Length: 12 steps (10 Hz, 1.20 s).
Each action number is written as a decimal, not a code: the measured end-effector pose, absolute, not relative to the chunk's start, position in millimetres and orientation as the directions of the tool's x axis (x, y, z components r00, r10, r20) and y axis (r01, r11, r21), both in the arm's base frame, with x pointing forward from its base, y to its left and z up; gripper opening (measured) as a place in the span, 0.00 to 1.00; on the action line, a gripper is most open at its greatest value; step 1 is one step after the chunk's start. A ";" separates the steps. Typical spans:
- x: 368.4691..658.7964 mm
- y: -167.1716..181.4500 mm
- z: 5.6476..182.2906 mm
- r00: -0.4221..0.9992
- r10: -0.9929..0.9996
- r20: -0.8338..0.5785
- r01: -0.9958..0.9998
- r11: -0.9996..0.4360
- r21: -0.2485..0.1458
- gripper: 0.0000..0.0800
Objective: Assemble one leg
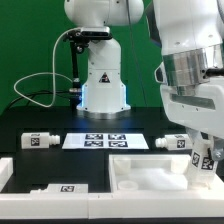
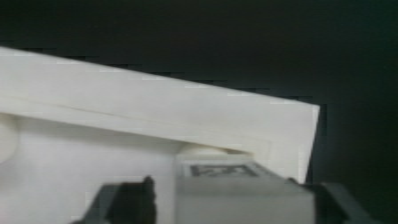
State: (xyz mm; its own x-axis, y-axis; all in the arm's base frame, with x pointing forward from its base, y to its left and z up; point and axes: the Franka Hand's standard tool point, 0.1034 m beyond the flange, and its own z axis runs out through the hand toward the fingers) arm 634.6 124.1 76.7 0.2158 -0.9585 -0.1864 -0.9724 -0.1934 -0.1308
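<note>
1. Currently the arm [image 1: 192, 70] comes down well to the exterior view's right of the marker board [image 1: 100, 140], nearer the camera than that board.
2. Seen from the wrist, the gripper [image 2: 231, 192] is closed. Its two dark fingers [image 2: 139, 198] stand partly apart, and the gap between them is only as wide as the part that sits there.
3. That part is the leg [image 2: 222, 170], a small white piece with a tag on it. It lies between the fingers, against the edge of the white tabletop [image 2: 160, 100]. Both fingers grip it.
4. From the exterior camera the leg [image 1: 206, 160] shows under the arm, to the exterior view's right of the marker board and closer to the camera.
5. The white tabletop [image 1: 150, 172] lies on the black table [image 1: 30, 160], on the camera side of the marker board.
6. A second leg [image 1: 38, 141] lies just beside the marker board on the exterior view's left.
7. A third leg [image 1: 172, 143] lies just beside the board on the exterior view's right.
8. Another tagged white piece [image 1: 65, 188] lies nearer the camera than the marker board, toward the exterior view's left.
</note>
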 end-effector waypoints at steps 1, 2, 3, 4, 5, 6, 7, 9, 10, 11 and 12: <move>634.5 123.1 76.8 0.247 -0.952 -0.180 -0.965 -0.225 -0.135 0.61; 633.8 117.6 77.6 0.439 -0.887 -0.146 -0.895 -0.417 -0.157 0.75; 632.2 115.7 79.2 0.616 -0.780 -0.112 -0.786 -0.600 -0.150 0.75; 632.6 117.9 81.3 0.740 -0.667 -0.086 -0.672 -0.729 -0.134 0.80; 634.6 117.0 80.5 0.750 -0.657 -0.076 -0.660 -0.737 -0.146 0.81; 634.2 115.9 79.8 0.805 -0.590 -0.062 -0.592 -0.792 -0.149 0.81; 634.2 115.6 79.7 0.853 -0.520 -0.049 -0.521 -0.840 -0.154 0.81; 636.3 109.1 76.9 0.966 -0.259 0.006 -0.256 -0.957 -0.137 0.81; 638.5 109.2 75.5 0.993 -0.106 0.045 -0.101 -0.989 -0.109 0.81; 638.5 113.8 75.1 0.995 -0.078 0.060 -0.072 -0.992 -0.099 0.81; 638.7 113.0 75.2 0.993 -0.106 0.056 -0.100 -0.990 -0.103 0.81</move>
